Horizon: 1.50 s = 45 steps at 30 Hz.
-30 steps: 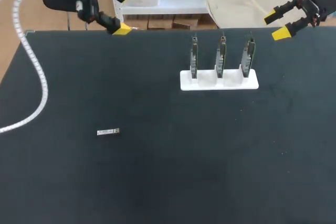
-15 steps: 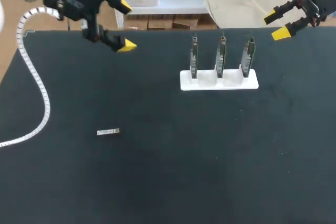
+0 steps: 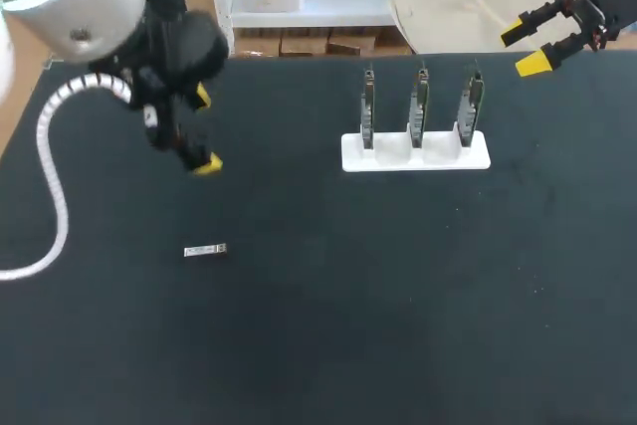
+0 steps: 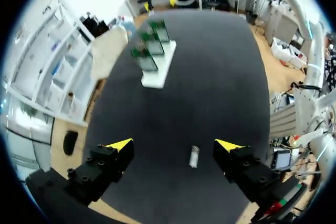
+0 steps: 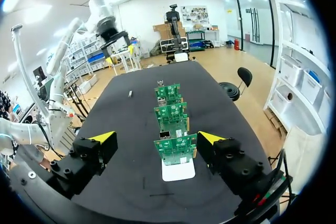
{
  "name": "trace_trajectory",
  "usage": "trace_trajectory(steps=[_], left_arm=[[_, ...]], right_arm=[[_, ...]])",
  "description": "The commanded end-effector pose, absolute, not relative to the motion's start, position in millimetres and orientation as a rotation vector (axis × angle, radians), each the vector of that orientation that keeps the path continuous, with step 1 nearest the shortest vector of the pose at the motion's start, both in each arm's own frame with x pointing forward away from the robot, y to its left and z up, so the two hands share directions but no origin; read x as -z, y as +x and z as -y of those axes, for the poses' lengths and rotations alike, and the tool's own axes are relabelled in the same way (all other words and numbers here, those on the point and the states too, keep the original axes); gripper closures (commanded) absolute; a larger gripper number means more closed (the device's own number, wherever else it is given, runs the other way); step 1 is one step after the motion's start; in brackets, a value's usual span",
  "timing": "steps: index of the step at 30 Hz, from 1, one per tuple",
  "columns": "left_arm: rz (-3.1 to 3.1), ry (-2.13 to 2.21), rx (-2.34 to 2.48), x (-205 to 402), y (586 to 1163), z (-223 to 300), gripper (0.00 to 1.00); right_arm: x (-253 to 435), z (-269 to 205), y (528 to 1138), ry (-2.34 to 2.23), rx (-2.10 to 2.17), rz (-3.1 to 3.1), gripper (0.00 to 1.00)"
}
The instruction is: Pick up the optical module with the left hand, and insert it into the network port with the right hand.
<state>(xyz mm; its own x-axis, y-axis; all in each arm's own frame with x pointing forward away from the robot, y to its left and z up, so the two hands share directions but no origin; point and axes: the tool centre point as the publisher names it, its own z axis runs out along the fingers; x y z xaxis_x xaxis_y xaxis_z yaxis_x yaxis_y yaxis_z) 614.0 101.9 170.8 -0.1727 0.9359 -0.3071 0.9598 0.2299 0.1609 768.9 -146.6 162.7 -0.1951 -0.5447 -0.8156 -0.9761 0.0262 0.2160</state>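
The optical module (image 3: 206,250) lies on the table (image 3: 398,296), well left of the port-board stand (image 3: 416,151), nearer me. My left tool (image 3: 204,129) — wide open, empty — hovers left of that stand; my right tool (image 3: 525,47), likewise, beyond its right end.

The table (image 3: 398,325) is showing plain black. The boards (image 5: 175,149) are showing green, their base (image 3: 418,159) white, the optical module (image 3: 206,250) silvery grey.

Head view: fixed above and behind me, looking down on the table (image 3: 318,345). Left wrist view: over the optical module (image 4: 193,157), facing past my left gripper (image 4: 173,145) toward the board stand (image 4: 157,74). Right wrist view: just beyond that stand's right end, facing left along the boards; all three share it.
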Motion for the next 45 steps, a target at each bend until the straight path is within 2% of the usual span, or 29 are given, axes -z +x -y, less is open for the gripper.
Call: trace_trajectory(steps=[1, 21, 45], left_arm=[[-2.218, 1.726, 0.049, -164.3, 586.2, -116.1, 0.00], [-2.224, 1.944, 0.017, -93.8, 571.9, -141.5, 0.00], [-2.281, 1.938, 0.033, -43.5, 555.8, -154.7, 0.00]], right_arm=[[-162.6, 146.3, 766.7, -1.542, -1.065, -1.786, 0.00], [-162.6, 146.3, 766.7, -1.542, -1.065, -1.786, 0.00], [-162.6, 146.3, 766.7, -1.542, -1.065, -1.786, 0.00]])
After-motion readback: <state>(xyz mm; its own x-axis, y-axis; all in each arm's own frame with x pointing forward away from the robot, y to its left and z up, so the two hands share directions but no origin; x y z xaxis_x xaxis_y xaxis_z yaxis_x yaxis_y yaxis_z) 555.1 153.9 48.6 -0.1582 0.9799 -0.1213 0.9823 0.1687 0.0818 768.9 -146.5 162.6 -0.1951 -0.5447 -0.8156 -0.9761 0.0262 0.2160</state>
